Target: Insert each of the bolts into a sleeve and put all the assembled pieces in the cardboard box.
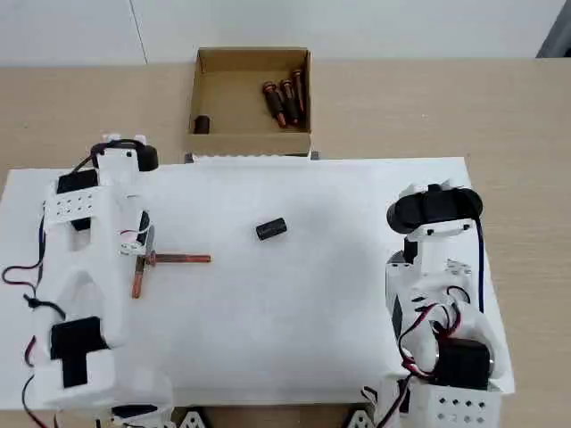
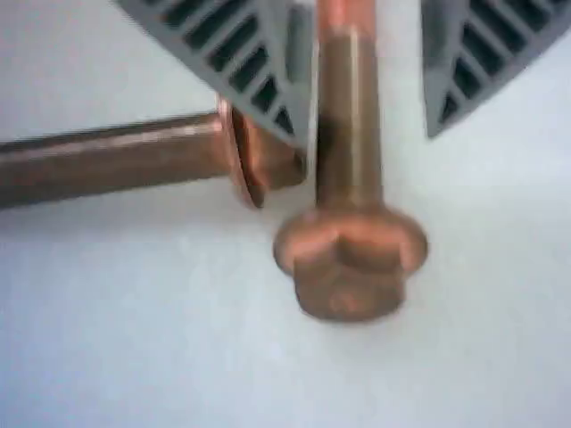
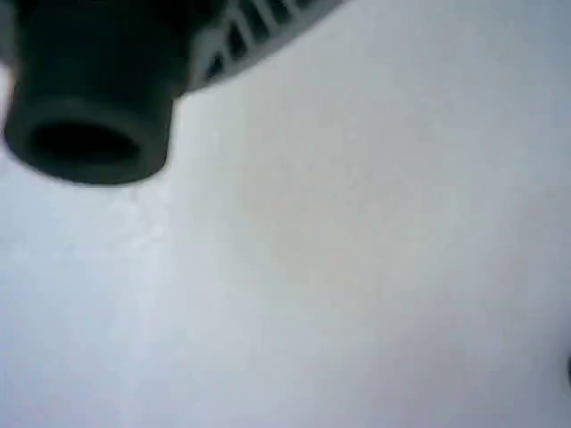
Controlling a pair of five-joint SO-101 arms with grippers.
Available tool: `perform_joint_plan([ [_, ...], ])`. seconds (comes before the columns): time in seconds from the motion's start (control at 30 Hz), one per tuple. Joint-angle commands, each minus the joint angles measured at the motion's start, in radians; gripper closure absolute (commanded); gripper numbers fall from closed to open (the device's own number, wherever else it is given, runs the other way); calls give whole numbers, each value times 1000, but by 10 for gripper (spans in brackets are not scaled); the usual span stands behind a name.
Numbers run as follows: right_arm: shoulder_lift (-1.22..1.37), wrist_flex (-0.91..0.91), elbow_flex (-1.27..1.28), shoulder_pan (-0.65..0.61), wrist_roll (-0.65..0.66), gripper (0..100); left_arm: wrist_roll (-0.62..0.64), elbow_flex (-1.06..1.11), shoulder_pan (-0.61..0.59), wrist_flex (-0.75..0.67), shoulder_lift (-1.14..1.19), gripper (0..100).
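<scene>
1. At 9 o'clock on the sheet (image 1: 312, 312): a bolt (image 1: 138, 278) (image 2: 350, 178), lengthwise 12 to 6, head at the 12 end.
2. At 3 o'clock of it: a second bolt (image 1: 181, 259) (image 2: 116, 165), crosswise, head just beside the first's shaft.
3. Over the first bolt: left gripper (image 1: 143, 245) (image 2: 361, 134), released, jaws spread either side of the shaft.
4. Near the sheet's centre, slightly toward 12: a loose sleeve (image 1: 270, 229), on its side.
5. Above the sheet: a held sleeve (image 3: 89, 125), clenched in the right gripper (image 3: 98, 80), with its bore end showing.
6. At 12 o'clock, past the sheet's edge, on the table (image 1: 517, 116): the box (image 1: 252, 143).
7. Inside the box, toward 3: three assembled pieces (image 1: 285, 98).
8. Inside the box, toward 9: a box sleeve (image 1: 202, 124).
</scene>
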Motion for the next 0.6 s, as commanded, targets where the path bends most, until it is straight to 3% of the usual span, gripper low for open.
perform_joint_plan([
  [0.0, -15, -24, -5, 10, 12, 991, -14, -64, -2, -17, 26, 917],
  [0.57, -12, -24, -5, 8, 12, 991, -11, -84, 6, -21, 152, 921],
])
